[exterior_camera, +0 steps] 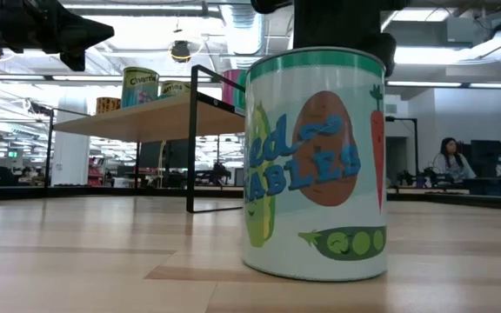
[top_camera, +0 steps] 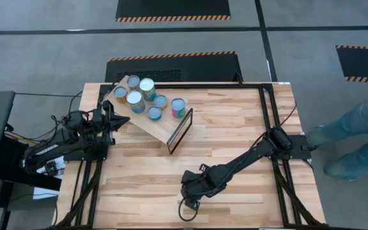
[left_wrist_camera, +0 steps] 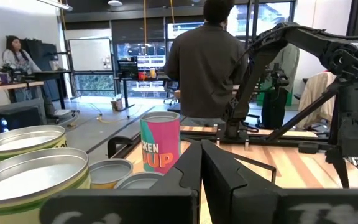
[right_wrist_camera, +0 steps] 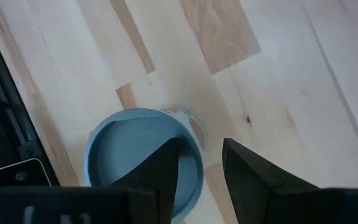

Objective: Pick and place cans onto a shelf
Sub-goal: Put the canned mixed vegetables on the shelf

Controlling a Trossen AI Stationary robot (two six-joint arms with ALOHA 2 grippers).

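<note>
Several cans (top_camera: 147,86) stand upright on the slanted light wood shelf (top_camera: 161,128) at the table's far left; they also show in the left wrist view, a pink one (left_wrist_camera: 160,146) among them. One more can (exterior_camera: 316,165), with a vegetable label, stands upright on the tabletop near the table's near edge. My right gripper (top_camera: 189,191) is open right above it, one finger (right_wrist_camera: 163,165) over the can's pale-blue top (right_wrist_camera: 129,152) and the other (right_wrist_camera: 253,174) outside the rim. My left gripper (top_camera: 121,120) is shut and empty beside the shelf's left side. My right gripper stands over the rim of the can's top (right_wrist_camera: 194,134), fingers pointing down from above. I cannot tell whether a finger touches the can. The can rests on its base on the table.
The shelf's dark-framed end (top_camera: 179,131) faces the middle of the table. A dark frame (top_camera: 267,115) runs along the table's edges. A person (top_camera: 363,134) stands beyond the table's right edge; another person (left_wrist_camera: 204,62) shows in the room behind.
</note>
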